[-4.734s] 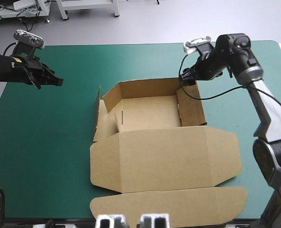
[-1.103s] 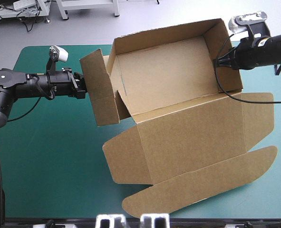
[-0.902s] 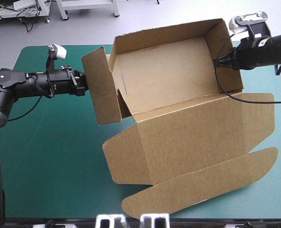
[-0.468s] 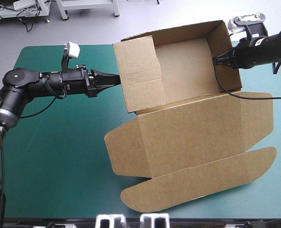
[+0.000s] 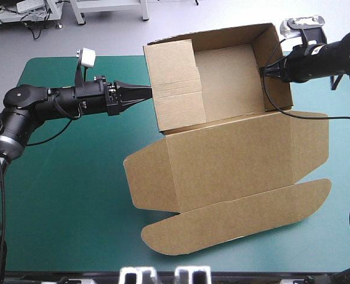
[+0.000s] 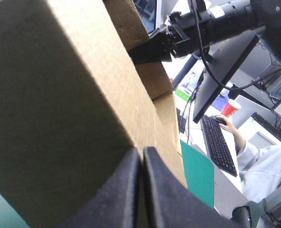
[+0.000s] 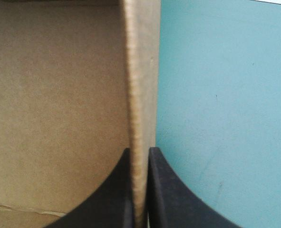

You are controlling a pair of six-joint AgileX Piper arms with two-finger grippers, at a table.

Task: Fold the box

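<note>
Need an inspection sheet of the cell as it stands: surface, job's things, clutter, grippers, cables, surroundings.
surface: teal-green cover, flat, no wrinkles seen.
job's things: brown box, an open tray with its walls raised; left side flap folded in over the tray floor; lid panel spread flat toward the near edge.
clutter: nothing seen.
grippers: left gripper shut, its tip against the left side flap; right gripper shut on the box, the right wall between its fingers.
cables: black cables along both arms.
surroundings: grey floor and a white cart beyond the table; a person at a desk with a keyboard.
</note>
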